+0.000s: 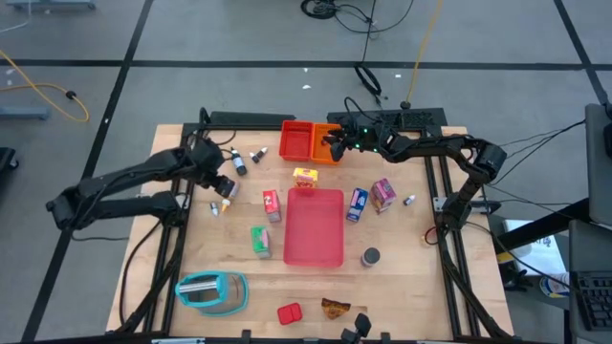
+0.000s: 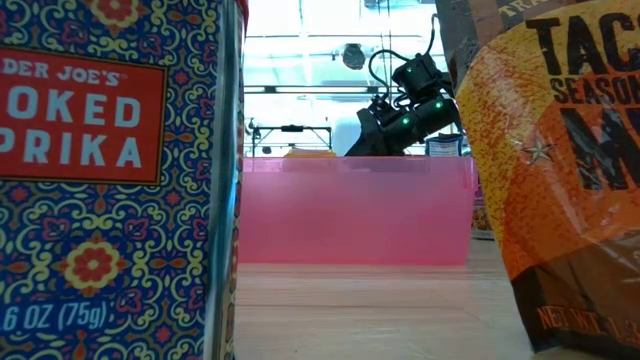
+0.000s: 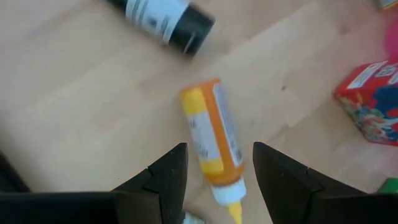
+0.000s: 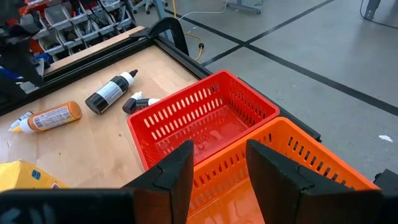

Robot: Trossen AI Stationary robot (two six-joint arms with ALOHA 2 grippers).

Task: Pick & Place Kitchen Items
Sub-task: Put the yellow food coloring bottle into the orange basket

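Observation:
My left gripper (image 1: pixel 227 188) (image 3: pixel 219 148) hovers open over the left part of the table. Its fingers stand on either side of an orange squeeze bottle (image 3: pixel 213 140) that lies on its side on the wood, white nozzle toward the gripper. A dark bottle (image 3: pixel 163 17) and a red patterned box (image 3: pixel 372 101) lie close by. My right gripper (image 1: pixel 335 143) (image 4: pixel 219 146) is open and empty above the red bin (image 4: pixel 205 115) and the orange bin (image 4: pixel 283 168) at the far edge. Yellow (image 1: pixel 305 176), red (image 1: pixel 272 204), green (image 1: pixel 260 240), blue (image 1: pixel 357 204) and pink (image 1: pixel 383 194) boxes lie around the pink tray (image 1: pixel 314 244).
A grey can (image 1: pixel 370 256), a red packet (image 1: pixel 290 312) and a brown packet (image 1: pixel 335 308) lie toward the near edge, beside a teal oval object (image 1: pixel 210 291). Two dark bottles (image 1: pixel 237 164) (image 1: pixel 256 155) lie left of the bins. In the low view a paprika tin (image 2: pixel 100 170) and a taco packet (image 2: pixel 560 150) fill the foreground.

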